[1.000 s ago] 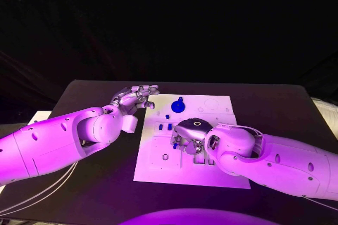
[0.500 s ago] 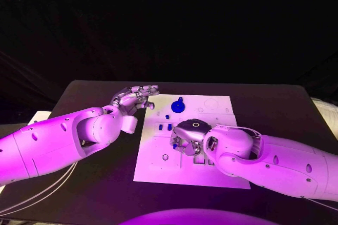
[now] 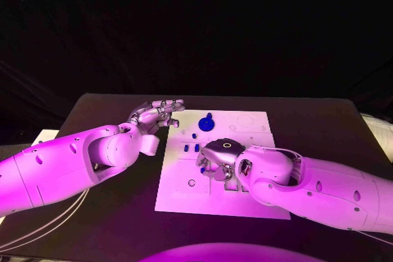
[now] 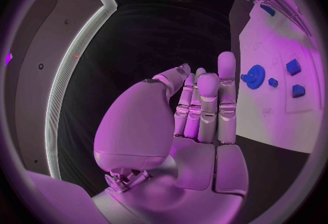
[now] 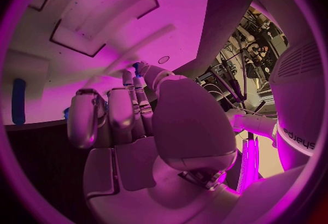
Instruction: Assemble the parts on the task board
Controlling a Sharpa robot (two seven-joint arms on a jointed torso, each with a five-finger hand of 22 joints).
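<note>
Our right robot hand curls down over the white board, fingers opening at a small blue part. Our left robot hand hovers empty, fingers apart, just beside the board's far-left corner near the blue gear.

I see the task board at the table's middle. My left hand sits just off its far-left corner. The gear part lies on the far end — small parts just nearer. My right hand hangs over the board's middle.
</note>
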